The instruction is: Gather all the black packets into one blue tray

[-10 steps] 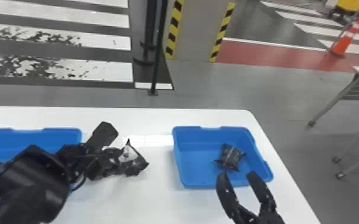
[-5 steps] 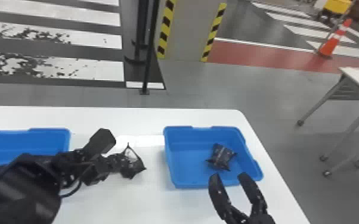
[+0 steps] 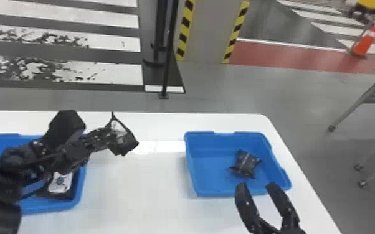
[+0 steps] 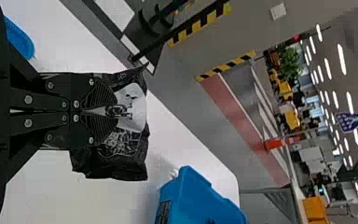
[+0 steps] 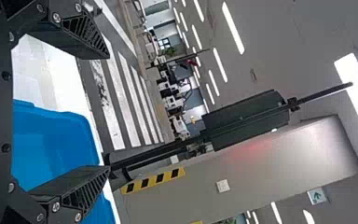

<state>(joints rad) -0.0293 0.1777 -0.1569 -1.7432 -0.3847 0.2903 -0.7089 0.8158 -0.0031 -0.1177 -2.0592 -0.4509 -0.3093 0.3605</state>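
Left wrist view: pinches blk pkt (image 4: 121, 163) in narrowed L gripper (image 4: 114, 110), above table (image 3: 134, 193) | step: prob. transfer to L tray (image 3: 207, 169), w/ 2nd pkt (image 3: 245, 163) inside | poses R gripper (image 3: 257, 187) wide, nearby | next: needs carry over, clear rim, lower, release.

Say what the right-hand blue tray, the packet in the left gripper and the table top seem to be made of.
Tray: probably moulded plastic, smooth, evenly blue with rounded corners.
Packet: thin flexible film, likely plastic, glossy black with a pale area; it creases and catches light.
Table top: hard, smooth and white, perhaps laminate or painted board.
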